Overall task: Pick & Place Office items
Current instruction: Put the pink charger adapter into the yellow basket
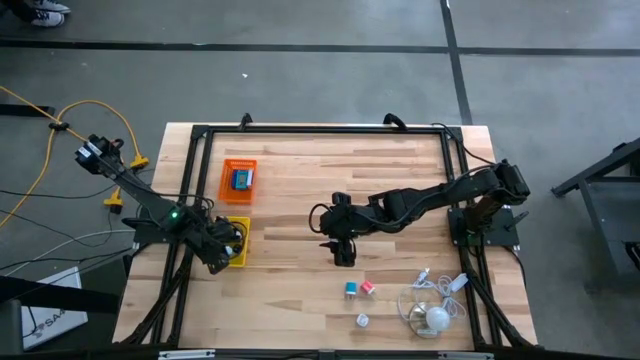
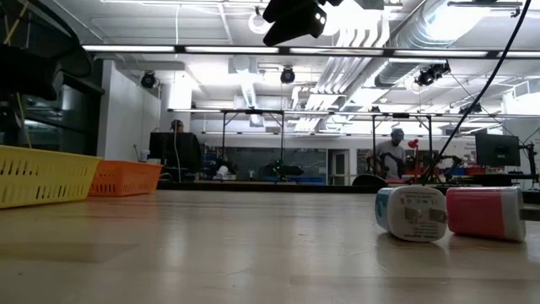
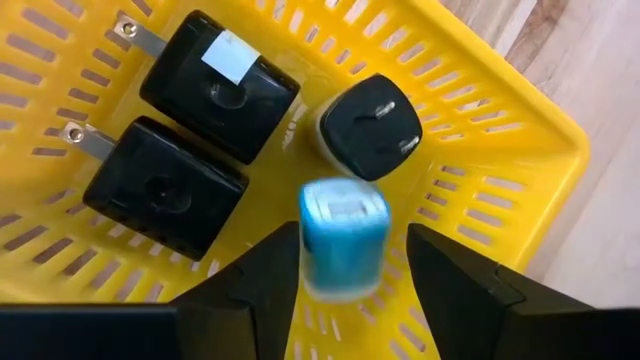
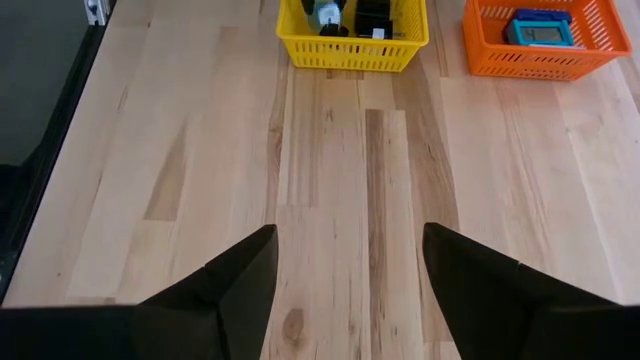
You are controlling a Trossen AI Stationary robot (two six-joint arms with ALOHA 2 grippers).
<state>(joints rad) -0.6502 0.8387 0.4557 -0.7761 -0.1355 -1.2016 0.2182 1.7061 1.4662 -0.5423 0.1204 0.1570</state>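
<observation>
Left wrist view, yellow basket (image 3: 520,130) holding 3 black plugs (image 3: 165,185), blue charger (image 3: 343,238) blurred between left gripper's (image 3: 345,275) parted fingers.

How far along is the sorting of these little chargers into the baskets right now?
Done: three black chargers lie in the yellow basket, and a blue item sits in the orange basket. In hand: the left gripper, open, has a blue charger between its fingers over the yellow basket. Left: the teal, pink and white pieces; the right gripper waits open mid-table.
</observation>
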